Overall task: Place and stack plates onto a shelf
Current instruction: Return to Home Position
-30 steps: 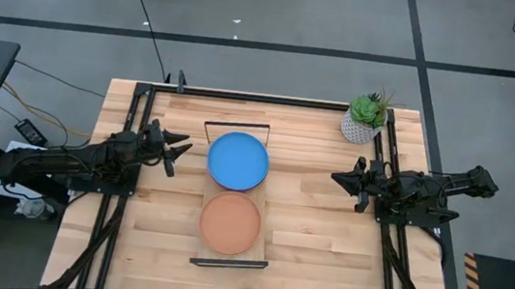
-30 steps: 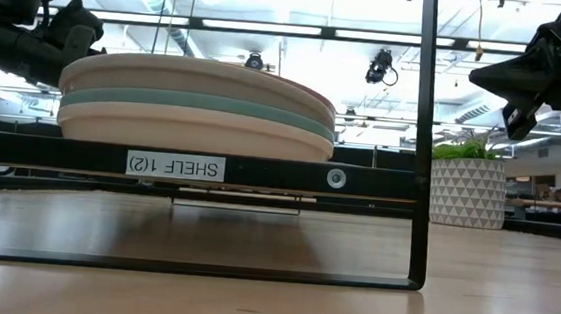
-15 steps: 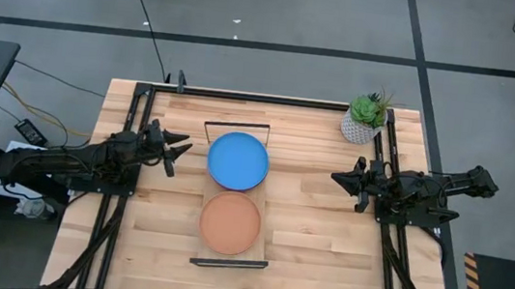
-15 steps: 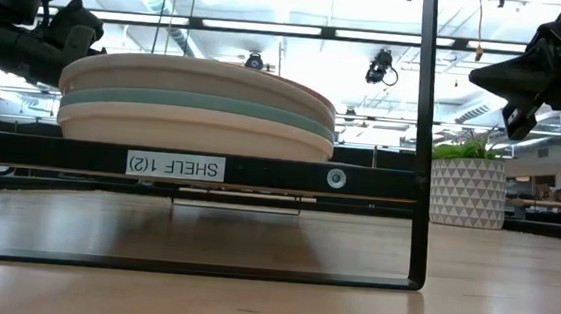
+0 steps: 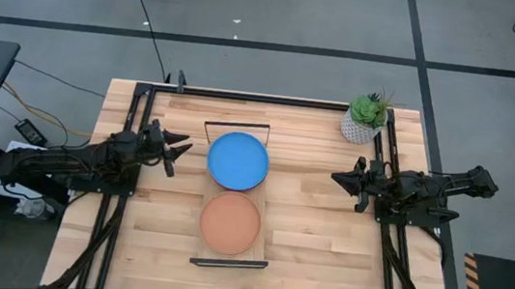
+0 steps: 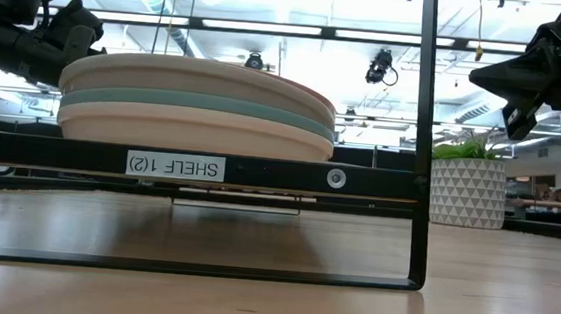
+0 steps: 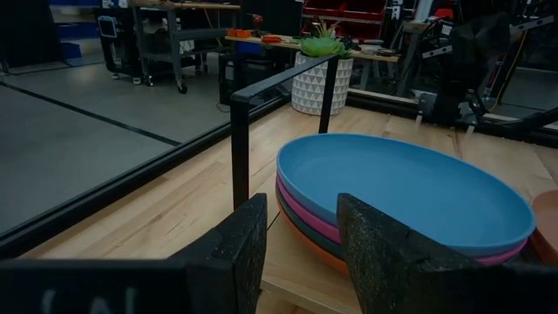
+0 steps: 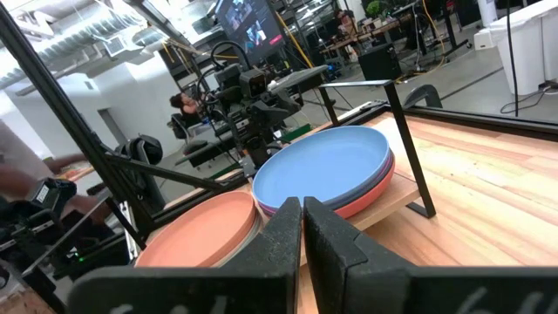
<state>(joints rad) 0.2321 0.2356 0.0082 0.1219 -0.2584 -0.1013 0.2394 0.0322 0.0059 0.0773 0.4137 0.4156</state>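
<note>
My left fingers (image 7: 228,257) are slightly spread and my right fingers (image 8: 281,249) pressed together, both empty either side of the shelf (image 5: 228,262), where two stacks stand, topped by a bright blue plate (image 5: 238,160) and a terracotta plate (image 5: 229,223), no plate on the tabletop (image 5: 324,240), so I judge the stacking done.

Plate and pot colours
A bright blue round matte plate (image 5: 238,160) lies over a magenta plate (image 7: 301,209); a terracotta round plate (image 5: 230,223); a white pot (image 6: 466,192) patterned with grey triangles.

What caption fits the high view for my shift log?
Bright blue plate and terracotta plate top two stacks on the shelf; left gripper open, right gripper shut, parked at either side.
</note>
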